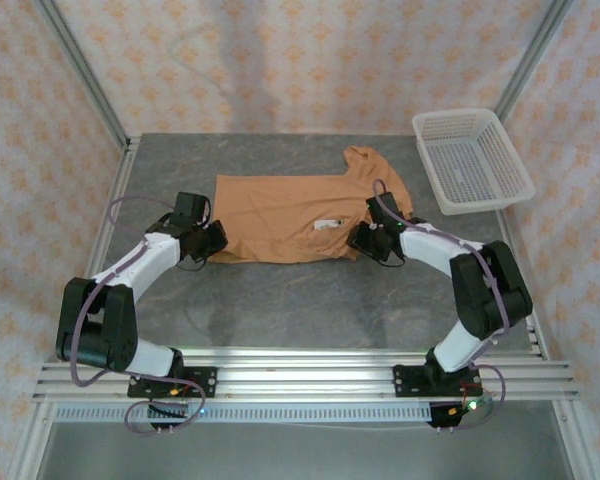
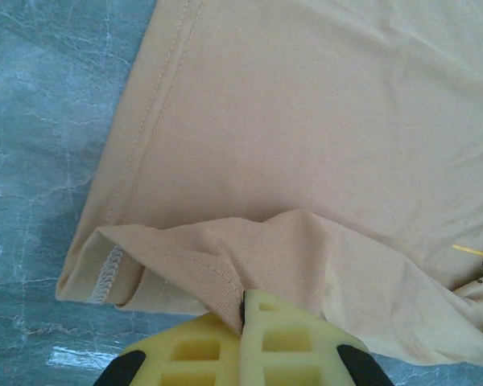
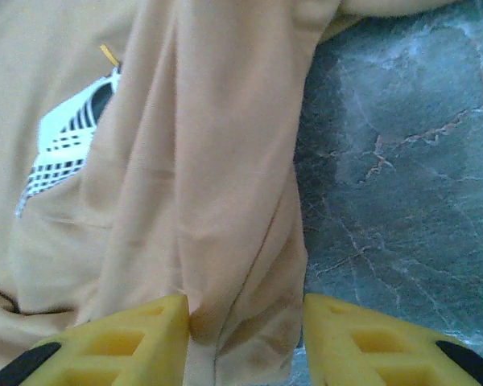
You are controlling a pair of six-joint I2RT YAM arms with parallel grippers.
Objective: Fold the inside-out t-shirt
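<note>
Inside-out t-shirt (image 1: 280,215) lay flat mid-table (image 1: 310,300), hem to the left, collar to the right, white label (image 3: 64,137) showing. Left gripper (image 2: 243,304) was pressed together on a raised fold at the near hem corner. Right gripper (image 3: 245,314) sat spread, bunched cloth by the collar between its fingers, not visibly squeezed. Cloth looked light, soft and floppy, likely to sag and wrinkle. Best taken at seamed edges: hem corner and shoulder.
</note>
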